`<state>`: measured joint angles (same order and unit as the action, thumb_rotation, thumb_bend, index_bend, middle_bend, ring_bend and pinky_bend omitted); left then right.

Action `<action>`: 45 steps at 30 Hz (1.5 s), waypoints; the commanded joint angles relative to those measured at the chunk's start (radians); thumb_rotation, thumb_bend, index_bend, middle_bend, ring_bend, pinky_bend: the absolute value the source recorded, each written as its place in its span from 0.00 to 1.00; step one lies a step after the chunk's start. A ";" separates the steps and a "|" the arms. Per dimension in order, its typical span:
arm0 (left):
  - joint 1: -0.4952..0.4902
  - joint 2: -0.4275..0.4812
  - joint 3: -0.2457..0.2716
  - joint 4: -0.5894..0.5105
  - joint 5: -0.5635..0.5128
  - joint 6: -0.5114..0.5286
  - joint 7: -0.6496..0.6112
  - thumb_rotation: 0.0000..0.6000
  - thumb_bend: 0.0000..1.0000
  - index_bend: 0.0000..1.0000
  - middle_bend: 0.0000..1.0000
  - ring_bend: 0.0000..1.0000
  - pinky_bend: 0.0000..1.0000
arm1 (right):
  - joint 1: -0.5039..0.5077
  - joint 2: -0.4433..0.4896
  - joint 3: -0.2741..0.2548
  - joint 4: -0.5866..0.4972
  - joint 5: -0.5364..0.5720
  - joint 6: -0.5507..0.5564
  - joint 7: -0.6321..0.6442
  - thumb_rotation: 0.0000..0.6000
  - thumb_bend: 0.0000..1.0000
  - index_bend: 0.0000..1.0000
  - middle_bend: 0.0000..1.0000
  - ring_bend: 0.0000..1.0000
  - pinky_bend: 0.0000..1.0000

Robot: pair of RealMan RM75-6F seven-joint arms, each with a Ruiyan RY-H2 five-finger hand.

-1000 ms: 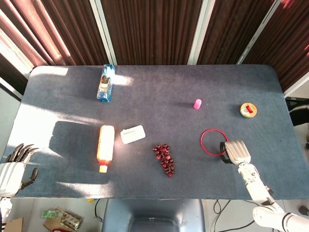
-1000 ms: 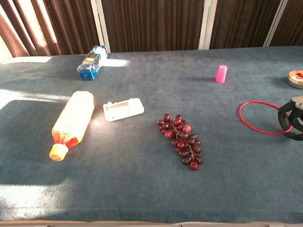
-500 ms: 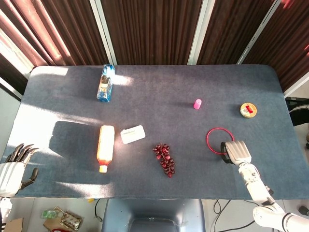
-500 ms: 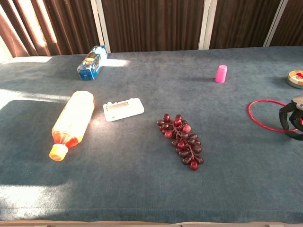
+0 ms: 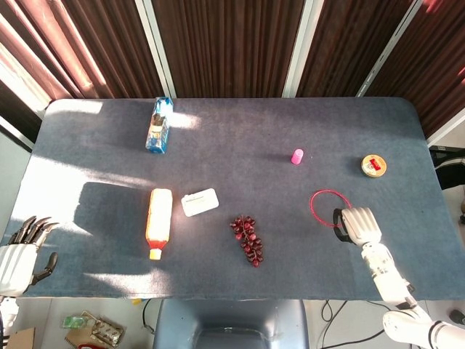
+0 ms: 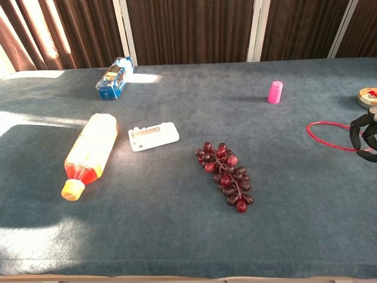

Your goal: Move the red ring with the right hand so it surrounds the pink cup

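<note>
The red ring (image 5: 312,206) (image 6: 308,130) is at the table's right side, thin and tilted, its near-right edge pinched by my right hand (image 5: 358,225) (image 6: 365,132). The small pink cup (image 5: 297,155) (image 6: 275,92) stands upright further back and to the left of the ring, well apart from it. My left hand (image 5: 18,254) hangs beside the table's front left corner, fingers spread and holding nothing; the chest view does not show it.
A grape bunch (image 5: 248,239) lies mid-table, with a white box (image 5: 200,201) and an orange bottle (image 5: 159,222) lying to its left. A blue carton (image 5: 159,125) is at the back left. A round tin (image 5: 373,165) sits behind the right hand.
My right hand has risen slightly, carrying the red ring with it. The ring now looks tilted and raised off the cloth. The left hand has stayed still.
</note>
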<state>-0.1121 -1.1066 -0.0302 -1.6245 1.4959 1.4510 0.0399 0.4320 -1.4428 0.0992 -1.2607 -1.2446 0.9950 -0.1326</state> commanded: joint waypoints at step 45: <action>0.003 0.012 0.014 0.004 0.034 0.010 -0.035 1.00 0.45 0.21 0.13 0.06 0.24 | 0.413 -0.472 0.196 0.804 0.038 -0.197 0.143 1.00 0.78 0.87 0.88 0.89 1.00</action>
<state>-0.1095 -1.0950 -0.0164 -1.6207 1.5294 1.4607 0.0055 0.8203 -1.8695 0.3081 -0.5168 -1.1940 0.8297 -0.0361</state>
